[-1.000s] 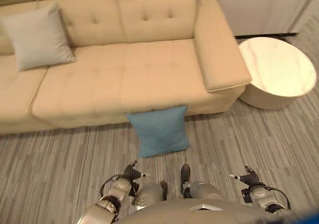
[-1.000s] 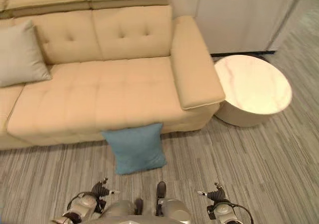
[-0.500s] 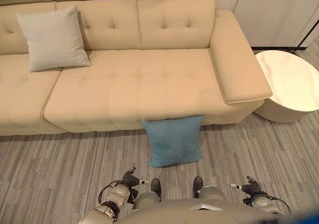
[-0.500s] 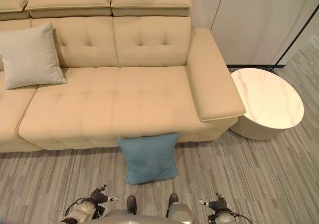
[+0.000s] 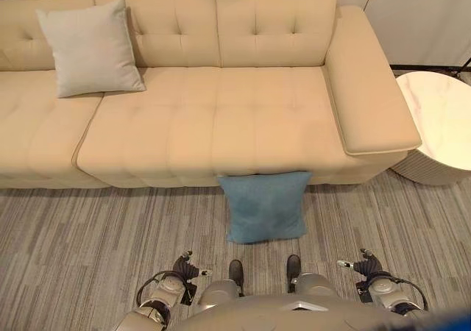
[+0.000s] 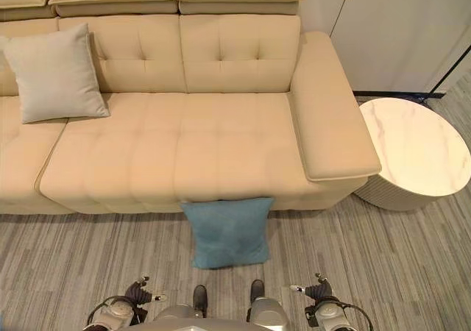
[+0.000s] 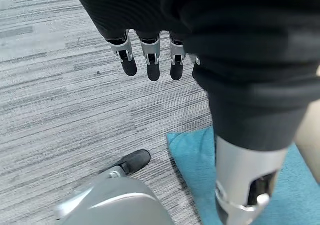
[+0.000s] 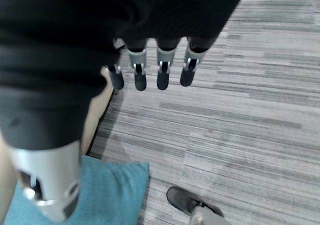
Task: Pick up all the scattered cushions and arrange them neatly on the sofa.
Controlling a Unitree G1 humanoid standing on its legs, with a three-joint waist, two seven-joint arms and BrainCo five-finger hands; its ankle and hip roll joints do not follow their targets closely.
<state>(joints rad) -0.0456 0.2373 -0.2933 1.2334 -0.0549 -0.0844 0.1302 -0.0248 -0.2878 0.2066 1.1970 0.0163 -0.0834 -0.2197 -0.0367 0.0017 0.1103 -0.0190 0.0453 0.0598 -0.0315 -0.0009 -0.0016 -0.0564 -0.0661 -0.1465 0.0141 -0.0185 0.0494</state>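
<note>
A square teal fabric cushion (image 5: 265, 206) lay on the grey striped carpet floor (image 5: 81, 243), its far edge tucked right up against the front of the wide beige tufted sofa (image 5: 213, 118), dead ahead at twelve o'clock from the robot. Up on the seat, away at about ten o'clock, a pale grey square cushion (image 5: 90, 47) leaned upright against the sofa's backrest, well apart from the teal one. Off at two o'clock, just beside the sofa's armrest, stood a round low side table with a white marbled top (image 6: 416, 151). Down low at seven o'clock hung the left hand (image 5: 185, 266), and its own wrist view showed the fingers (image 7: 150, 60) straight and relaxed, spread in a row over the carpet, holding nothing, with the teal cushion showing on the floor near it. Over at five o'clock hung the right hand (image 5: 362, 263), and it was the same story there: fingers (image 8: 161, 67) loose and extended above the carpet, nothing in its grasp, a corner of the teal cushion showing near it. Both hands were clear of the cushion, one to either side of it and nearer the robot, neither touching it.
</note>
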